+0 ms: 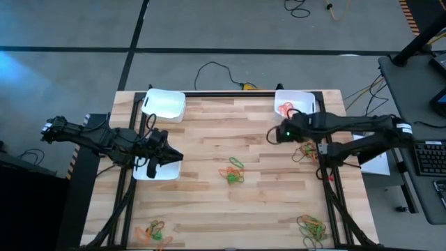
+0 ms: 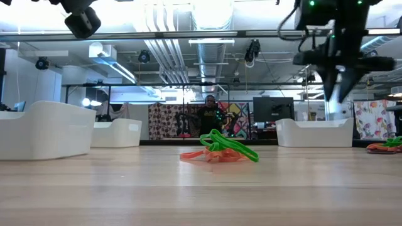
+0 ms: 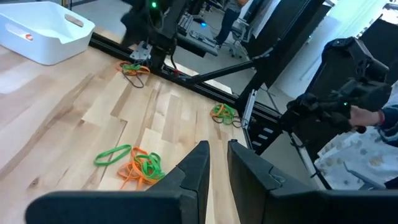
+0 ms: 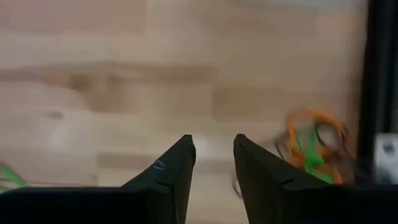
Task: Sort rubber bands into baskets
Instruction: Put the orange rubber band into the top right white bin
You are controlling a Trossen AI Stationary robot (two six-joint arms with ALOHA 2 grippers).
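Three white baskets stand on the wooden table: far left (image 1: 164, 104), left (image 1: 155, 170) and far right (image 1: 293, 103), which holds orange bands. Rubber bands in orange and green lie in piles at the centre (image 1: 232, 171), near left (image 1: 153, 231), near right (image 1: 311, 229) and at the right (image 1: 306, 150). My left gripper (image 1: 174, 155) hovers over the left basket's right end, fingers slightly apart and empty (image 3: 217, 152). My right gripper (image 1: 274, 134) hangs above bare wood left of the right pile, pointing down (image 2: 336, 88), fingers apart and empty (image 4: 213, 146).
A black frame rail runs along the table's far edge and down both sides. A black cable (image 1: 216, 70) lies on the floor behind the table. Bare wood lies between the centre pile and the baskets. A person stands in the room far behind (image 2: 208, 116).
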